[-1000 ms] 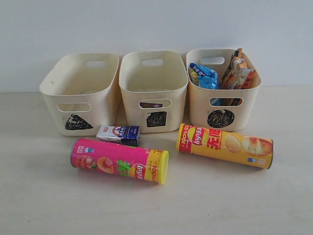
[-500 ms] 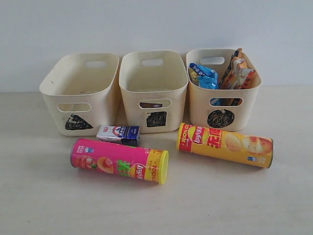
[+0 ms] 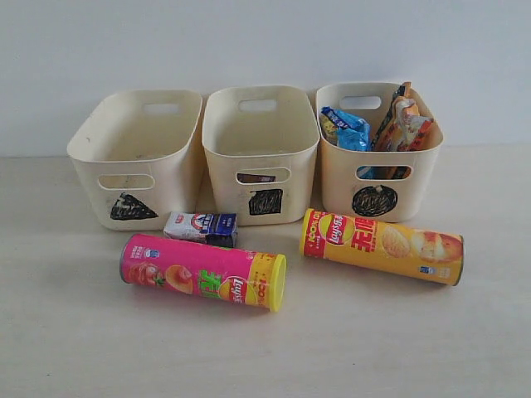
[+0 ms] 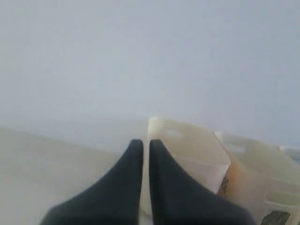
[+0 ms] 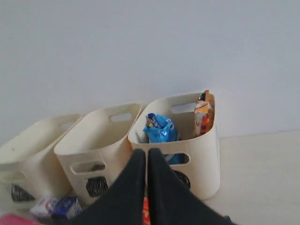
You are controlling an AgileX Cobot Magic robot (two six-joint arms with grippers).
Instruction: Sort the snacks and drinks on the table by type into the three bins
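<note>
On the table [image 3: 373, 340] a pink chip tube [image 3: 202, 271] lies on its side before the triangle bin [image 3: 137, 157], and a yellow-orange tube [image 3: 381, 246] lies before the circle bin [image 3: 377, 153]. A white-and-blue carton [image 3: 200, 227] rests between the triangle and square bins. The square bin [image 3: 260, 149] shows something dark through its handle cutout. A blue bag [image 3: 345, 127] and an orange-white bag [image 3: 403, 123] stand in the circle bin. Neither gripper shows in the exterior view. My left gripper [image 4: 146, 143] is shut and empty well away from the bins. My right gripper [image 5: 146, 152] is shut and empty, facing the circle bin [image 5: 187, 140].
A plain pale wall rises right behind the three bins. The bins stand side by side, nearly touching. Bare table stretches in front of the two tubes and to either side of the row.
</note>
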